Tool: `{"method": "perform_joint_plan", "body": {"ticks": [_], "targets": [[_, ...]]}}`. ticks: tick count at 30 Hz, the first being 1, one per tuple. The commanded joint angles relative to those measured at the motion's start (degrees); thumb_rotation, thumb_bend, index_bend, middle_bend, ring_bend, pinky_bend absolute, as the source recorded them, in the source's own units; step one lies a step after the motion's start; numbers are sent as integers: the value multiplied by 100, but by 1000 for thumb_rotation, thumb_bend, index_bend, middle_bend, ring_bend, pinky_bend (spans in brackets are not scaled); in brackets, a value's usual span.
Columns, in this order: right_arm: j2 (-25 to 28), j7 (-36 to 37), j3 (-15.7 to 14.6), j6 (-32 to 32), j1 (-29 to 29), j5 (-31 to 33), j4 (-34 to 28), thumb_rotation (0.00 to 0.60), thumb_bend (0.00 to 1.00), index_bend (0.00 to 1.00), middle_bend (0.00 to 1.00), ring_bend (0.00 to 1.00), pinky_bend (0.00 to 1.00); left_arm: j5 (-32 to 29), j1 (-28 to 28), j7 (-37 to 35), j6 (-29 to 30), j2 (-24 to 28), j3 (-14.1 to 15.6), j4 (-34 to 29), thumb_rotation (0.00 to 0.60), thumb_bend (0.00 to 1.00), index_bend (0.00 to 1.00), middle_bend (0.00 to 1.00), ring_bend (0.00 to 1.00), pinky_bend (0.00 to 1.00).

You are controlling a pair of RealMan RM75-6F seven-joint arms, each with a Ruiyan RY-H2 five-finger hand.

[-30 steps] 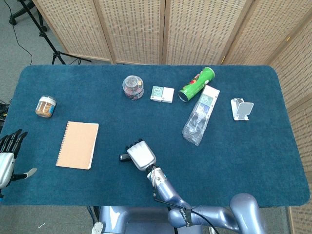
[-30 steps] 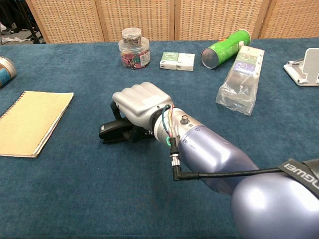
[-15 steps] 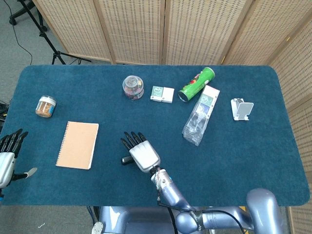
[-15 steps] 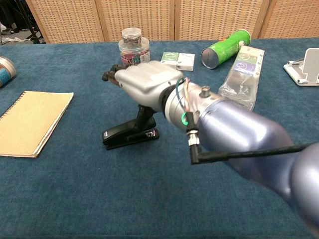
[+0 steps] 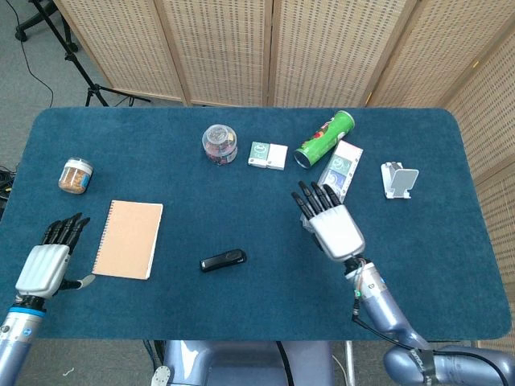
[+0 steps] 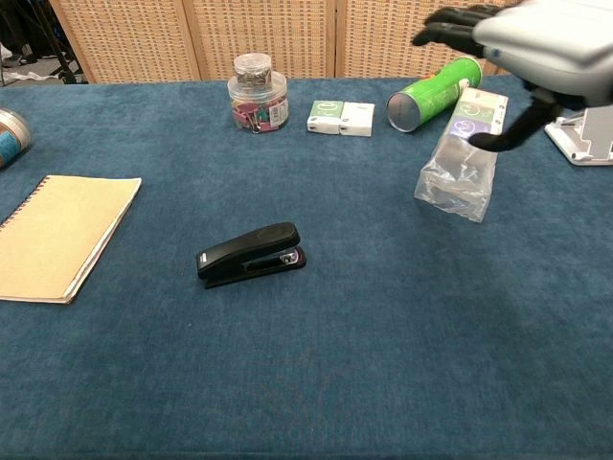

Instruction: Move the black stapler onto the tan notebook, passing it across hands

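The black stapler lies flat on the blue table, near the front middle, with no hand on it. To its left lies the tan notebook, spiral edge at the left. My right hand hovers open well to the right of the stapler, fingers spread and pointing away from me. At the table's left front edge my left hand is open too, just left of the notebook; the chest view does not show it.
Along the back stand a jar of clips, a small white-green box, a green tube on its side, a clear packet and a white phone stand. A small jar sits at the left.
My right hand let go of the stapler, opened and swung up and right, away from it. The stapler stays on the table. My left hand moved in toward the notebook.
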Motion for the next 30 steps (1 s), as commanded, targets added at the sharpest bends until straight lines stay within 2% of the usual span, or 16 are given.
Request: {"method": "perform_joint_plan", "body": {"ticks": [1,7,11,17,21,27,30], "targets": [[784,2243,-904,697,-1087,-1102,1066,600,336,0,0,0,106,-223,-447,657,-408,-439,-154,-243,600,0,0,0,0,0],[733,3196,-1126,1341,-1802,-1277,1943,600,336,0,0,0,106,-858,-916,1787,-769,-1229,-273,-605,600,0,0,0,0,0],[738,3437,-1139,1492,-2055,-1249,1927,600,334,0,0,0,106,-1243,-1130,2263,-812,-1665,-345,-704,600,0,0,0,0,0],[754,3788,-1087,1739,-2382,-1305,1792,600,337,0,0,0,106,-1903,-1534,3279,-550,-2662,-513,-541,600,0,0,0,0,0],[742,3968,-1041,1768,-2494,-1333,1851,600,333,0,0,0,106,-2226,-1739,3604,-414,-3168,-605,-301,600,0,4,0,0,0],[767,4140,-933,1778,-2558,-1413,1916,600,311,0,0,0,106,-2565,-1961,3767,-293,-3791,-721,145,600,4,72,0,0,0],[778,4209,-881,1738,-2585,-1421,1928,600,312,0,0,0,106,-2596,-2041,3741,-212,-4055,-754,401,600,64,134,0,0,0]]}}
